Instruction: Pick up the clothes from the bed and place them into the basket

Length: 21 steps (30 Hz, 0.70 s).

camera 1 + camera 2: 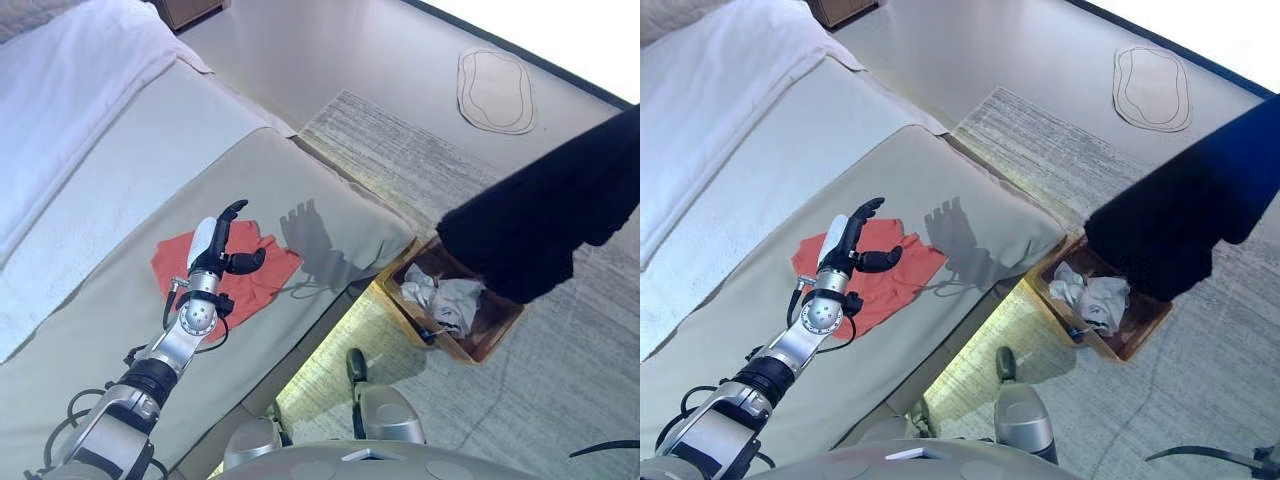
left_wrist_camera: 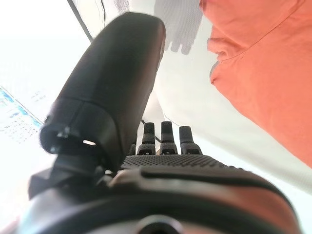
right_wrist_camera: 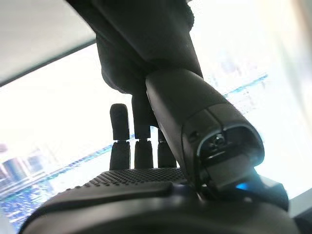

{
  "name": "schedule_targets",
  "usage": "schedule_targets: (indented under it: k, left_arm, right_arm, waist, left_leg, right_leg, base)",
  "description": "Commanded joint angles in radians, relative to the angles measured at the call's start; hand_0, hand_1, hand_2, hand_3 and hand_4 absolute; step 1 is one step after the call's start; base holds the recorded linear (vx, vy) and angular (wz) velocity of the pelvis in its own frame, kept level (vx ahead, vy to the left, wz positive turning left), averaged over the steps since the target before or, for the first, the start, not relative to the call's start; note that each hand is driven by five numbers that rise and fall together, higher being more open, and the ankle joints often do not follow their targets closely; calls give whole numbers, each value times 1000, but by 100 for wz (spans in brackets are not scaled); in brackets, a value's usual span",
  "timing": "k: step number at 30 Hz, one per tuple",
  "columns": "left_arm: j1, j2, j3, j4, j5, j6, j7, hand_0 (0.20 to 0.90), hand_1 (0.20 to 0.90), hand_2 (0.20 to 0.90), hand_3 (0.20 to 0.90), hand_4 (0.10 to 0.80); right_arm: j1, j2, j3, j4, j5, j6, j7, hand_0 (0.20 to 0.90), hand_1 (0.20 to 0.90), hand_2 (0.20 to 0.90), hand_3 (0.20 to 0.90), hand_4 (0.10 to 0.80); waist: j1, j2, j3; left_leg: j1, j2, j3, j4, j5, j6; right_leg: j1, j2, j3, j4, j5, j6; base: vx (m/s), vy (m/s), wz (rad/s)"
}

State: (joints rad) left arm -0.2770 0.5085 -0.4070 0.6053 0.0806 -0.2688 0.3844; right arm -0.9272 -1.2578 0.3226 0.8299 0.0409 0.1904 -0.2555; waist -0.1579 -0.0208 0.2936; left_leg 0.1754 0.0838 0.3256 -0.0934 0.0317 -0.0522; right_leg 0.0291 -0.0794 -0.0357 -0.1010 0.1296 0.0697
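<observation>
An orange garment (image 1: 268, 276) lies crumpled on the grey bed cover (image 1: 120, 330) near the bed's edge. My left hand (image 1: 215, 250) hovers over it with fingers straight and thumb spread, open and empty. The garment also shows in the left wrist view (image 2: 263, 73), past my left hand (image 2: 185, 168). A black garment (image 1: 530, 230) hangs from the right, above the brown basket (image 1: 502, 335) on the floor beside the bed. In the right wrist view my right hand (image 3: 146, 190) has its fingers and thumb curled on the black garment (image 3: 141, 34). Light-coloured clothes (image 1: 447, 300) lie in the basket.
A white duvet (image 1: 70, 110) covers the far part of the bed. A striped rug (image 1: 420, 160) lies under the basket, and an oval mat (image 1: 495, 90) lies on the floor beyond. A wooden cabinet (image 1: 190, 10) stands by the bed's head.
</observation>
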Motion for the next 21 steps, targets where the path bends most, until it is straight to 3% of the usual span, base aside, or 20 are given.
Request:
schedule_targets:
  k: [1, 21]
  left_arm:
    - [9, 14, -59, -3, 35, -100, 21, 900, 900, 900, 900, 800]
    - [-24, -3, -58, -12, 49, -81, 31, 900, 900, 900, 900, 800]
  right_arm:
    - [-9, -18, -29, -71, -19, -56, -46, 300, 300, 300, 200, 100]
    - [219, 130, -151, -42, -32, -60, -12, 300, 300, 300, 200, 100]
  waist:
    - [5, -28, -197]
    - [-21, 15, -150]
  left_leg:
    - [15, 31, -6, 6, -90, -17]
    - [11, 26, 27, 6, -95, -16]
  right_leg:
    - [14, 2, 15, 14, -61, 27]
    - [-20, 8, 32, 17, -51, 23]
  base:
    - [-21, -32, -5]
    - [-10, -17, -5]
